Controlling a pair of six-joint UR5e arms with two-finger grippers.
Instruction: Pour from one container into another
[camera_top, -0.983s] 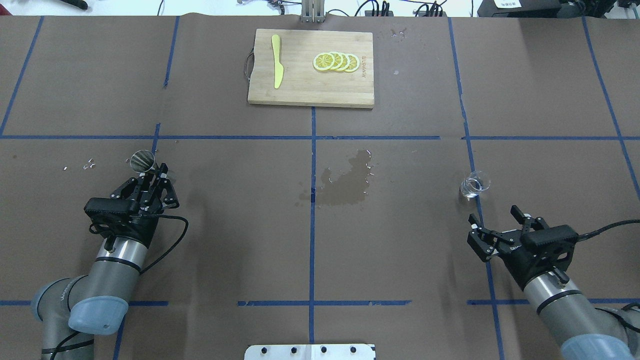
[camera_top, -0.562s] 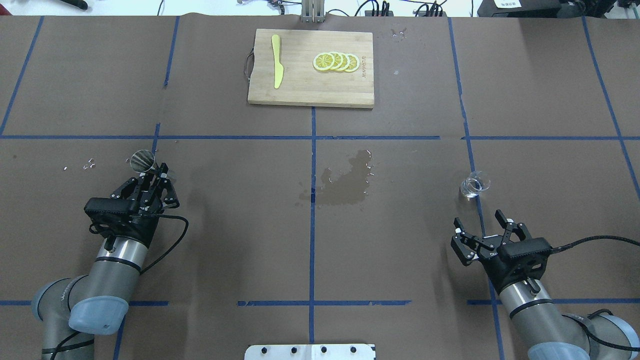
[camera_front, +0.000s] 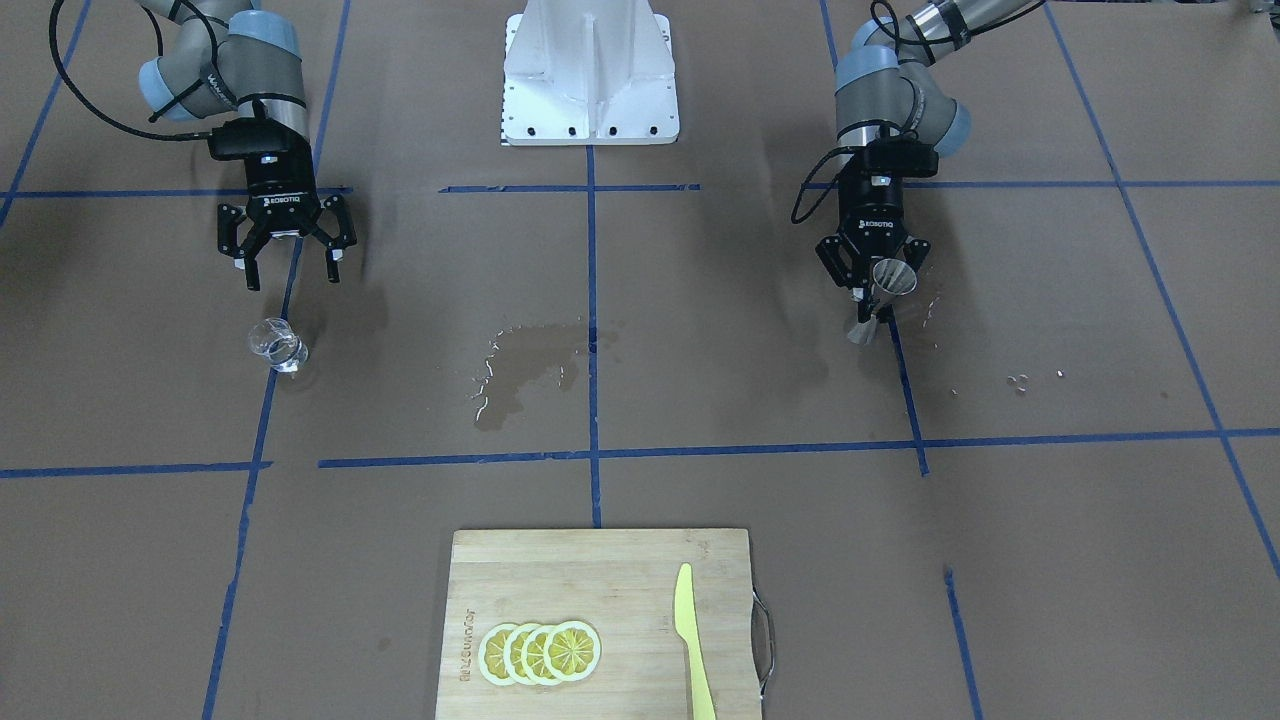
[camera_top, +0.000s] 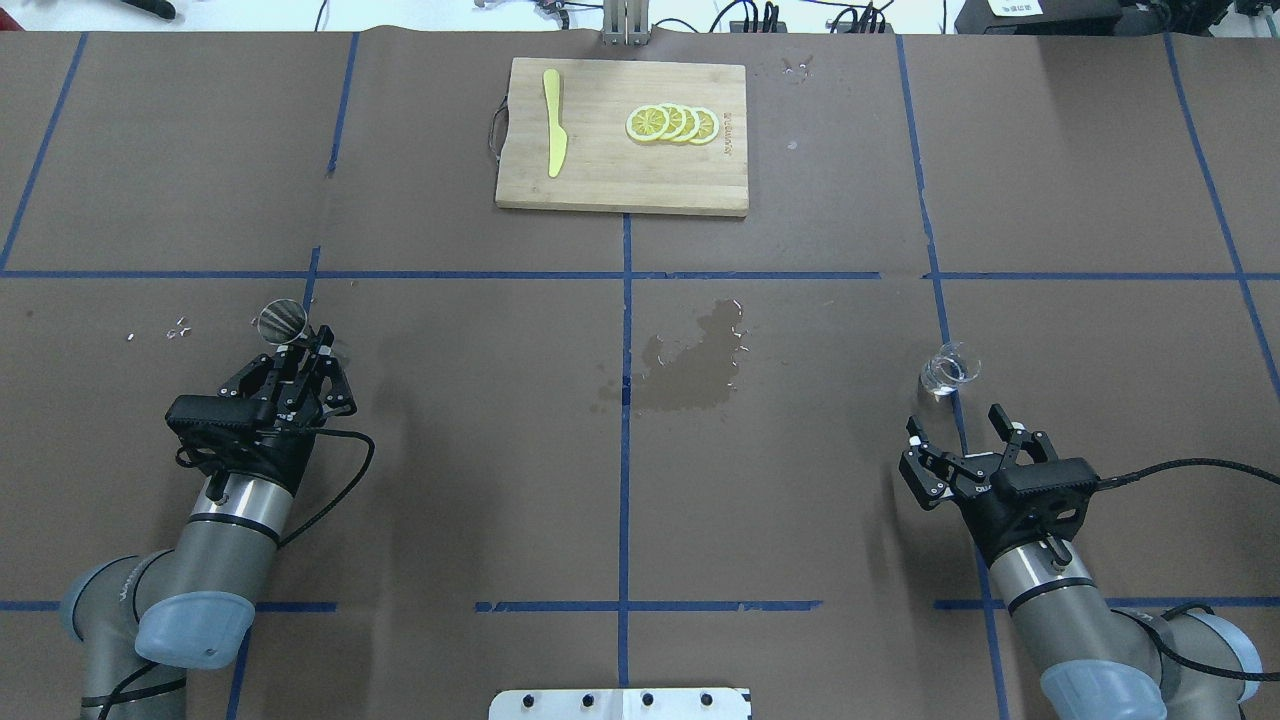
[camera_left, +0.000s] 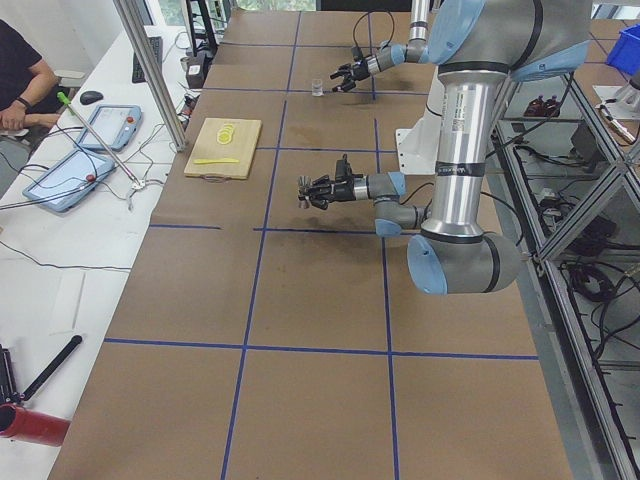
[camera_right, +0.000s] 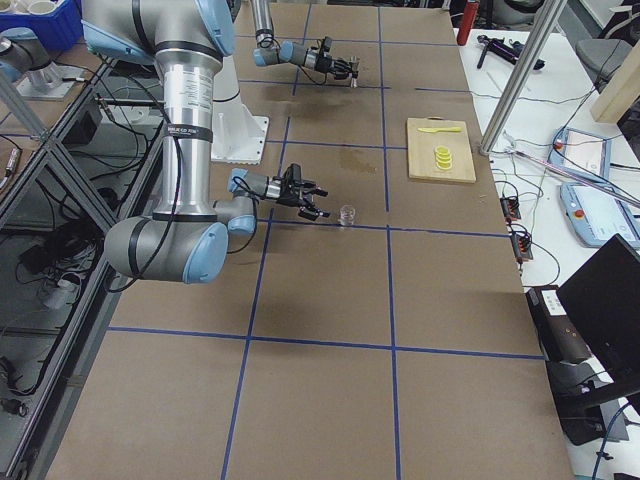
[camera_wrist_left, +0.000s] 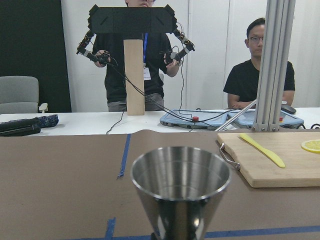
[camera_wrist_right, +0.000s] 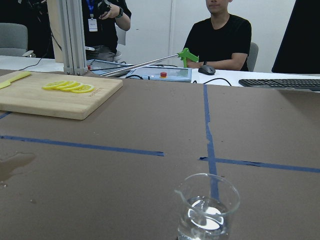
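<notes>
before the spread right gripper, the tumbler

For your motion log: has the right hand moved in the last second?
Yes. Overhead, the right hand slid left, lining up behind the glass tumbler.

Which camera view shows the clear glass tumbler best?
The right wrist-mounted view: the glass tumbler is close in the foreground, with its rim and a little clear liquid visible. The overhead and front-facing views show it small, the side views only as a speck, and the left wrist-mounted view not at all.
</notes>
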